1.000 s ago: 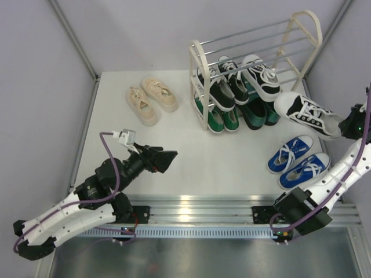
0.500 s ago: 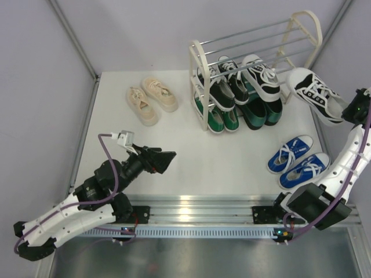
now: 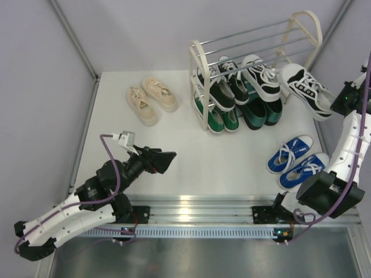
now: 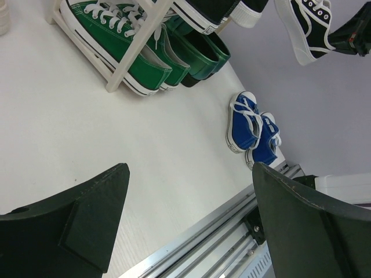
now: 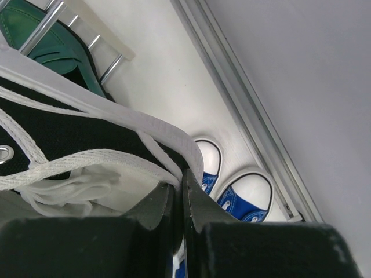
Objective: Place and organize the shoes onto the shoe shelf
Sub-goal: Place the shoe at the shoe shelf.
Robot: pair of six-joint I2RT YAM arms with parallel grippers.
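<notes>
Holds black-and-white striped canvas sneaker (image 3: 304,87) aloft in right gripper (image 3: 337,103), jaws pinching heel collar, toe pointing twd cream arched-frame shoe shelf w/ thin silver rods (image 3: 195,72), just beside its R end; contact w/ shelf unclear. Hovers left gripper (image 4: 188,214) high over white table (image 3: 191,168), jaws spread wide, nothing btwn. On shelf: matching striped sneaker (image 3: 264,75) + black white-laced canvas pair (image 3: 222,92) on a mid tier; green canvas pair (image 3: 215,119) + glossy dark green loafers (image 3: 256,113) at bottom. On table: blue white-laced canvas pair (image 3: 298,162) at R front, well apart from shelf; cream chunky sneakers (image 3: 152,99) L of shelf, side by side.
</notes>
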